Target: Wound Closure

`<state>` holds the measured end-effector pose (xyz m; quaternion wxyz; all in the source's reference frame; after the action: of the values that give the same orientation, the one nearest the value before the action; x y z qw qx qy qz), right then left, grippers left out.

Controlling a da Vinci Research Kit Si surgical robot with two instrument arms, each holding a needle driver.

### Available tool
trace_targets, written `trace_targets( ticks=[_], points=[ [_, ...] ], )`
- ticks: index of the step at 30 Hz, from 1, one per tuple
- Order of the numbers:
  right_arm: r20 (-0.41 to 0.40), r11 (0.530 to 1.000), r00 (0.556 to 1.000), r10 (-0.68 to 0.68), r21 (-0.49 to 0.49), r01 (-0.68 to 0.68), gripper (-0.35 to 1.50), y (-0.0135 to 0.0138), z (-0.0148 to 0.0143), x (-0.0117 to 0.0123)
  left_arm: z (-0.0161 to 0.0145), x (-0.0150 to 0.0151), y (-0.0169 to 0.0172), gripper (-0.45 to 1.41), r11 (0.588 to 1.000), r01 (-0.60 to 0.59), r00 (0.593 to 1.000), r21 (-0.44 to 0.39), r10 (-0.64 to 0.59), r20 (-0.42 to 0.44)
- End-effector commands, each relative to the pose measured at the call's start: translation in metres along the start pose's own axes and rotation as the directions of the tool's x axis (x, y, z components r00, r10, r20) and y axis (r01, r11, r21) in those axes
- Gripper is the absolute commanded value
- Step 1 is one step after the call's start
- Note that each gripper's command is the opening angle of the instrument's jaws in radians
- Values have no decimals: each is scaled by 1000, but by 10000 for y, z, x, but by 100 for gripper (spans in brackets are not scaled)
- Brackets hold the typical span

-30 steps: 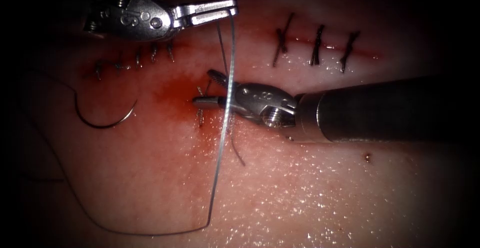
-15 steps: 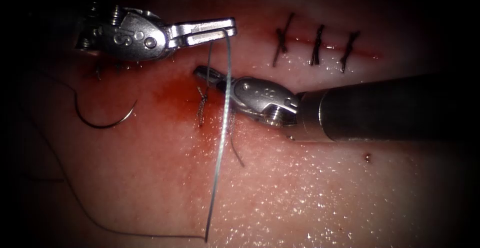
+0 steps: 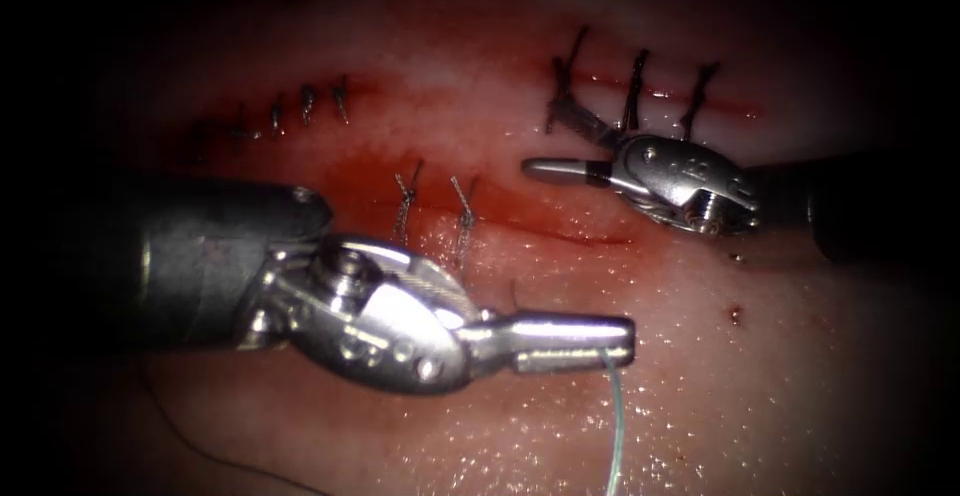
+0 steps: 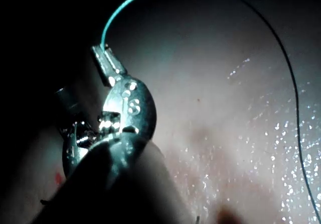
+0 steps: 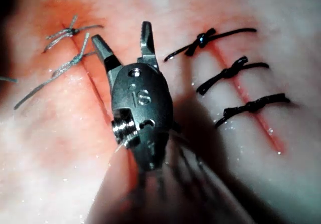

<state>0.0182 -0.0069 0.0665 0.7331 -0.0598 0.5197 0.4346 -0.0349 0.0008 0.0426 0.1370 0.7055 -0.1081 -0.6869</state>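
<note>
The left tool (image 3: pixel 575 341) pinches the thread (image 3: pixel 614 426) at its jaw tips; the thin, limp, slippery strand trails below, best gripped near its end. The right tool (image 5: pixel 123 40) stands spread, holding nothing, above the tissue (image 3: pixel 800 386).

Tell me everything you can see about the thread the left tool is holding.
The thread is a thin, pale blue-green strand, smooth and wiry-looking. The left pincer is shut on it at the jaw tips. In the endoscope view it hangs down from the jaws over the tissue; in the left wrist view it arcs away in a wide curve, darkening along its length.
</note>
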Motion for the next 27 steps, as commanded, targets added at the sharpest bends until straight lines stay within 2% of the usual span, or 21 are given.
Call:
trace_targets(
  ticks=[1,5,7,10,13,14,15,16,17,20,21,22,24,27],
  points=[
    [2,1000,1000,-10,-24,10,131,9,-3,-4,16,-3,8,-45,1000,-22,1000,-4,22,8],
    [12,998,1000,-11,-65,12,135,23,-14,0,60,-10,23,-45,997,-72,989,-33,76,129],
    [12,997,1000,-8,-73,9,135,26,-17,2,75,-16,32,-45,996,-81,985,-46,86,148],
    [12,997,1000,-5,-76,5,135,28,-19,5,89,-21,47,-45,993,-92,984,-72,101,148],
    [14,997,1000,-2,-72,3,133,29,-19,7,115,-26,77,-45,988,-109,988,-113,120,99],
    [13,998,1000,-2,-69,3,133,29,-19,8,119,-27,83,-22,987,-105,990,-118,115,85],
    [13,998,1000,-2,-69,2,133,29,-18,8,126,-28,92,36,990,-64,995,-125,73,66],
    [10,998,1000,-1,-67,2,133,29,-18,8,130,-29,97,62,991,-37,997,-129,45,59],
    [10,998,1000,-2,-64,2,133,29,-18,8,134,-30,102,76,991,-16,998,-134,23,54],
    [9,998,1000,-2,-58,2,133,29,-18,8,139,-31,117,108,985,83,996,-152,-78,36],
    [9,998,1000,-2,-64,3,133,29,-18,7,138,-30,119,128,976,153,988,-155,-150,33],
    [17,998,1000,-4,-63,5,126,27,-18,5,134,-29,117,140,963,233,972,-133,-226,68],
    [55,994,994,-95,-55,98,116,26,-19,3,123,-26,114,140,950,298,951,-91,-287,118],
    [92,964,962,-258,-36,262,106,24,-20,2,103,-21,111,140,942,322,944,-94,-311,114]
  ],
)
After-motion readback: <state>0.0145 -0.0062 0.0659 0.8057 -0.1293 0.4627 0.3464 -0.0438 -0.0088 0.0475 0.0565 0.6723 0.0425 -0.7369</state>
